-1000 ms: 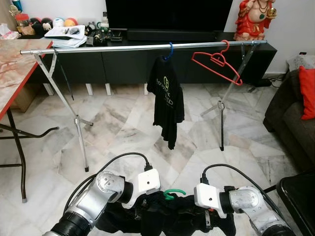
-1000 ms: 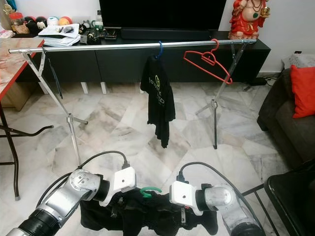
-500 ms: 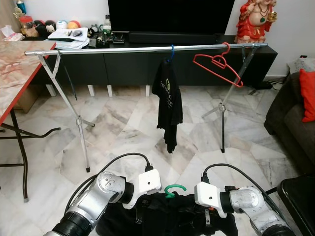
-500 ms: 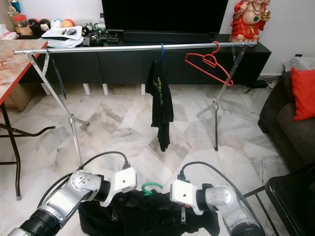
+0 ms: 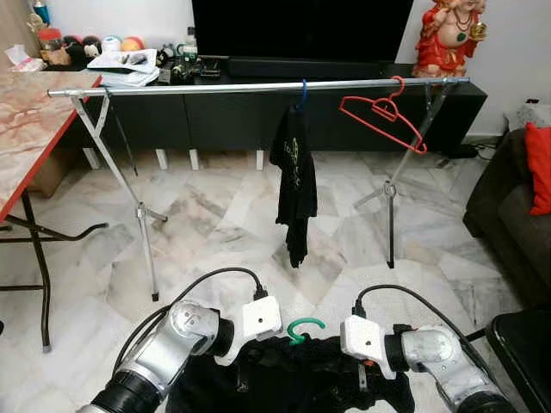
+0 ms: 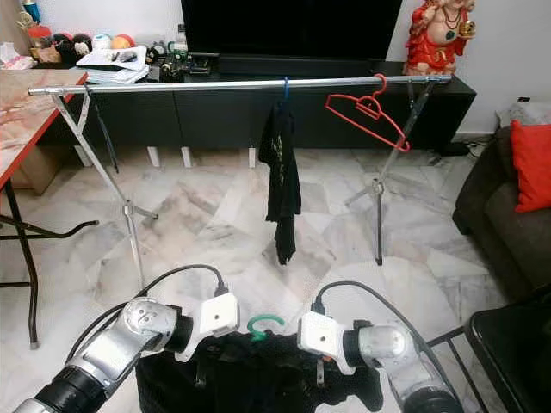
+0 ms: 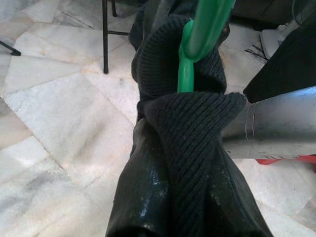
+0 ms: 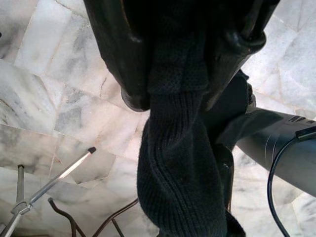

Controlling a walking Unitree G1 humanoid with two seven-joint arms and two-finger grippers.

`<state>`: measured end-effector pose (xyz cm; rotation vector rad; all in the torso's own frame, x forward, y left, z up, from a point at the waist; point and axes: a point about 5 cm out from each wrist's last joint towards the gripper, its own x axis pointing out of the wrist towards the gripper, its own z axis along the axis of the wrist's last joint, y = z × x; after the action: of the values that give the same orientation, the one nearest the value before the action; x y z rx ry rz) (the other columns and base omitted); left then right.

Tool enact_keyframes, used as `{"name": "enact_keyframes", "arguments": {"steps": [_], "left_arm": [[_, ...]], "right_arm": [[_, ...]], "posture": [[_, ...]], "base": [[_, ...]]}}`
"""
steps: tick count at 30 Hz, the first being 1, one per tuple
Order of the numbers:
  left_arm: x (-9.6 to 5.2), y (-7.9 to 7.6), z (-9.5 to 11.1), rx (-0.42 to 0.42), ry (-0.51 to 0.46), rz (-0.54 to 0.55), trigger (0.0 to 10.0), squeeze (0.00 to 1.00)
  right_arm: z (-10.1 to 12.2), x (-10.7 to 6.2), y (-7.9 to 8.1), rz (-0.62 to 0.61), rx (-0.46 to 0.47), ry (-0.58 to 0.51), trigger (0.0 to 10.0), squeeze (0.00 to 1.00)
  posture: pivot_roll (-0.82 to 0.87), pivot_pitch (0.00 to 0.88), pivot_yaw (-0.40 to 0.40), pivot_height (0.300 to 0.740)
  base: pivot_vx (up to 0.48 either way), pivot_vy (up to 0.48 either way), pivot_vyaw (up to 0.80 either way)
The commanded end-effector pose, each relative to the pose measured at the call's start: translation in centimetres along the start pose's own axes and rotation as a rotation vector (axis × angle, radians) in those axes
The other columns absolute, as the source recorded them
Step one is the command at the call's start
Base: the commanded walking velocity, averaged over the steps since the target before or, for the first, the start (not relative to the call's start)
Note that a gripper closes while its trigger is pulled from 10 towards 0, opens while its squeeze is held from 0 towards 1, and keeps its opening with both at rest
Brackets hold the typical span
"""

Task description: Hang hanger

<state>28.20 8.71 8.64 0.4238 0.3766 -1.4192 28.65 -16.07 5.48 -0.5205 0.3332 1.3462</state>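
Green hanger [image 5: 305, 329] draped in black knit, pinched by left gripper [image 7: 185, 163] and right gripper [image 8: 190, 64]

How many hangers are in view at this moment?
3: a blue hanger carrying a black shirt mid-rail, an empty red hanger further right, and a green hanger in the dark garment between both tools.

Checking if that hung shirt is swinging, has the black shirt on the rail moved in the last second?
Yes. The black shirt has turned edge-on and looks narrower, though its blue hook sits at the same spot on the rail, left of the red hanger.
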Motion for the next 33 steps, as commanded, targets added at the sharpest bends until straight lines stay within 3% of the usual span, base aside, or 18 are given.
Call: {"name": "enact_keyframes", "arguments": {"steps": [1,10,16,19,29,30,31,32,33], "left_arm": [[0.3,0.0,0.5,0.001,-0.028,-0.011,0.0,0.00],[-0.1,0.5,0.2,0.014,-0.004,0.021,0.0,0.00],[-0.4,1.3,-0.1,0.033,0.022,0.087,0.0,0.00],[-0.5,1.5,-0.9,0.046,0.053,0.117,0.0,0.00],[-0.5,1.4,-2.4,-0.036,0.030,0.149,0.0,0.00],[-0.5,1.4,-2.4,-0.043,0.024,0.146,0.0,0.00],[-0.5,1.4,-2.4,-0.043,0.024,0.146,0.0,0.00],[-0.5,1.4,-2.5,-0.045,0.023,0.146,0.0,0.00],[-0.5,1.4,-2.5,-0.048,0.021,0.147,0.0,0.00]], "right_arm": [[0.8,-0.2,-0.8,-0.027,-0.011,-0.041,10.0,1.00],[0.5,-0.6,0.0,0.096,0.008,-0.017,10.0,1.00],[-0.6,-1.4,0.7,0.193,-0.009,0.097,10.0,1.00],[-1.0,-1.7,0.7,0.202,-0.014,0.136,10.0,1.00],[-0.5,-2.0,-0.2,0.112,-0.035,0.120,10.0,1.00],[-0.5,-2.0,-0.5,0.080,-0.046,0.125,10.0,0.77],[-0.5,-2.0,-0.5,0.080,-0.046,0.125,10.0,0.77],[-0.5,-2.0,-0.7,0.049,-0.052,0.130,10.0,0.00],[-0.4,-1.9,-1.1,0.003,-0.057,0.137,10.0,0.00]], "posture": [[-0.02,0.065,-0.037,0.740],[-0.02,0.068,-0.035,0.740],[-0.02,0.068,-0.036,0.740],[-0.02,0.070,-0.036,0.740],[-0.03,0.073,-0.027,0.740],[-0.03,0.071,-0.026,0.740],[-0.03,0.071,-0.026,0.740],[-0.03,0.071,-0.026,0.740],[-0.03,0.071,-0.025,0.740]], "base": [[0.000,0.000,0.00],[0.000,0.000,0.00],[0.000,0.000,0.00],[0.000,0.000,0.00],[0.000,0.000,0.00],[0.000,0.000,0.00],[0.000,0.000,0.00],[0.000,0.000,0.00],[0.000,0.000,0.00]]}}
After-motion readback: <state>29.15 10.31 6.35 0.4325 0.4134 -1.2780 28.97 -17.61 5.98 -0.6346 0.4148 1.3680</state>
